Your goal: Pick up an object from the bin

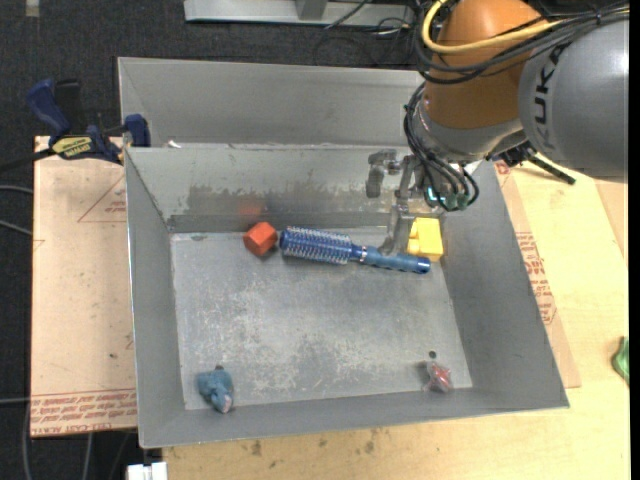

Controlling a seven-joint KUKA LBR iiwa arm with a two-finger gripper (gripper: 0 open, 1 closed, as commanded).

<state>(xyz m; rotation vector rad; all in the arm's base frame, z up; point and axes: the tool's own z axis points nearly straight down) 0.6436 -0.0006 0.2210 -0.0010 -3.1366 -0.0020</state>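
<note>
The hand (400,240) is low inside the bin, at the handle end of the blue brush (345,251), on the far side of that handle and apparently touching or just above it. The view is too poor to say which. Whether the hand is wide or narrow cannot be told, and nothing can be seen held in it. Above it, the arm's orange cover (480,53) and looped cables hang over the bin's far right corner.

The brush lies flat on the bin floor (320,338), bristle head to the left and handle to the right. A yellow block (428,234) sits just behind the handle tip, close beside the hand on its right and partly screened by it. A red cube (260,239) sits at the bristle end, touching the brush or nearly so.

Well apart from the brush, at the near wall, are two small items: a blue-grey lump (215,388) toward the near left corner and a small reddish piece (438,375) toward the near right.

The floor is grey metal, scuffed and dull, with sloped walls (150,268) rising on all sides. The space between the brush and the near items is bare metal. The bin stands on a light wooden desk (600,418). Beyond it is dark carpet (70,28).
</note>
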